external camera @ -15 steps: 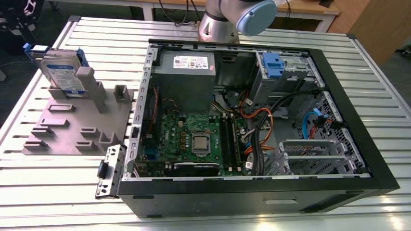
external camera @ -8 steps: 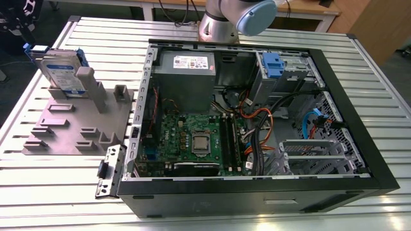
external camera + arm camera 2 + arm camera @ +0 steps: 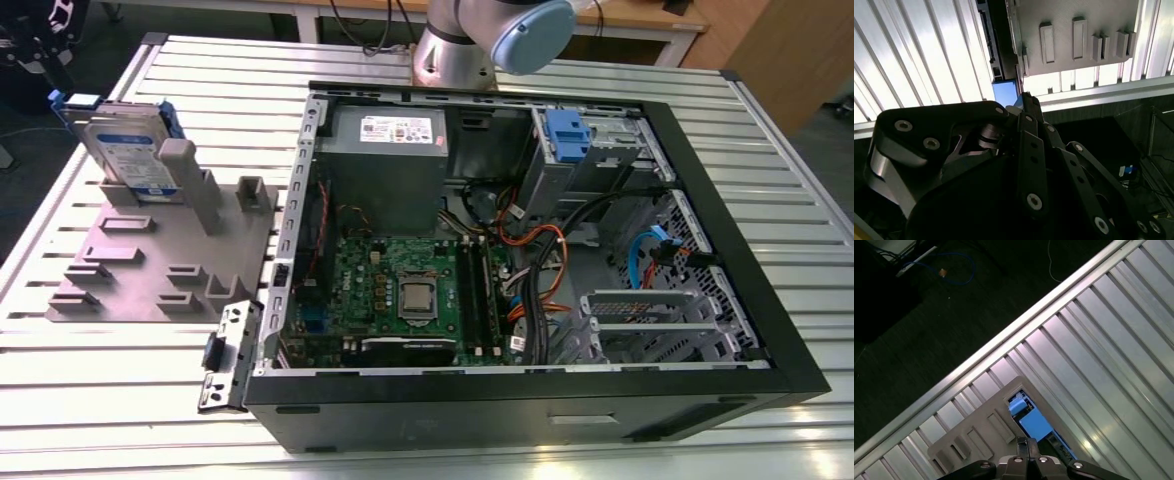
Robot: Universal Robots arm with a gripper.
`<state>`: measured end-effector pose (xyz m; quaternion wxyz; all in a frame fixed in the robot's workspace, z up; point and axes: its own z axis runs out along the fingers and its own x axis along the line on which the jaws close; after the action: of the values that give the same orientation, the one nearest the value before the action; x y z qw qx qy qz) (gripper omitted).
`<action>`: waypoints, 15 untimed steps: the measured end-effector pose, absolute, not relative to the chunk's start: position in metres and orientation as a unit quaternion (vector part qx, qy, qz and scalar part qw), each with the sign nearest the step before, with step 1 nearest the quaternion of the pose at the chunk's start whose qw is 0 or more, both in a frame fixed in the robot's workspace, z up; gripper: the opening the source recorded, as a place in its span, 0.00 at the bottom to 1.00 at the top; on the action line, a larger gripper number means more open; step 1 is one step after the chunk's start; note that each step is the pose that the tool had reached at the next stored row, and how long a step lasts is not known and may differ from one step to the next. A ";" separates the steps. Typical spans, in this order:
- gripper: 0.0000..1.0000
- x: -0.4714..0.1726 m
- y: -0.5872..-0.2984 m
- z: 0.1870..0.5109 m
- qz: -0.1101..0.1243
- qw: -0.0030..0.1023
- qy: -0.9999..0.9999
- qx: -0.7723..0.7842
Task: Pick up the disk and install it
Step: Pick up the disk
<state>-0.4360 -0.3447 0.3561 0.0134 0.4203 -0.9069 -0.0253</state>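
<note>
Gripper (image 3: 1026,444) fingertips are pressed together, holding nothing, and hover over the blue-framed end of the disk (image 3: 130,152). The disk stands upright on edge in a grey holder (image 3: 120,290) on the ribbed metal desk (image 3: 80,400), to the exterior view's left of the open computer case (image 3: 467,410).

The arm (image 3: 447,55) is silver metal with a pale blue joint cap (image 3: 534,30). The gripper (image 3: 1027,100) is black, its linked bars studded with round silver screws (image 3: 1034,201).
</note>
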 end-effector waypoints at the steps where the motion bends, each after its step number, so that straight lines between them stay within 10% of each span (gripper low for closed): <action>1: 0.11 -0.436 -0.345 0.356 -0.025 0.013 -0.907 0.420; 15: 0.11 -0.436 -0.345 0.356 -0.025 0.015 -0.886 0.463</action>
<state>-0.4360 -0.3447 0.3561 0.0146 0.4632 -0.8858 -0.0246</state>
